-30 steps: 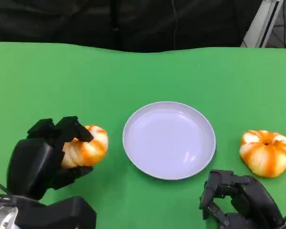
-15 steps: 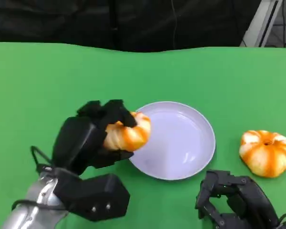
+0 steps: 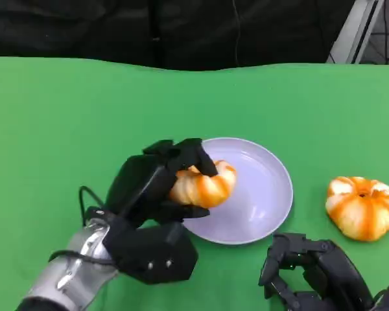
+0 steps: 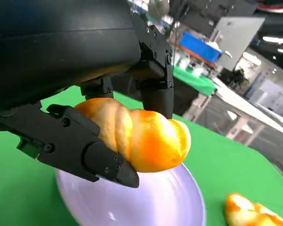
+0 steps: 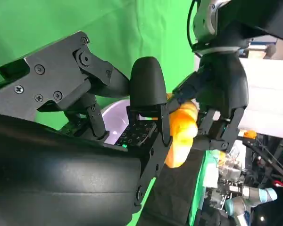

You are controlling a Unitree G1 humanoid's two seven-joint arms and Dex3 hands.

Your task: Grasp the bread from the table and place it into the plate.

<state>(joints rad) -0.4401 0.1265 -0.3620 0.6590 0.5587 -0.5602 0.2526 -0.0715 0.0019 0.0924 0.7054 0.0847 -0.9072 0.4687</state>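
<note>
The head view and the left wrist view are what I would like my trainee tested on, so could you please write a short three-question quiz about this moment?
1. True or false: the left hand holds a bread roll over the plate.
2. Where does the second bread roll lie? A) on the plate B) on the green table, on the plate's right in the head view C) in the right hand
3. Fill in: in the left wrist view, the surface under the held roll is the ____.

Key: 1 true; 2 B; 3 plate.
</note>
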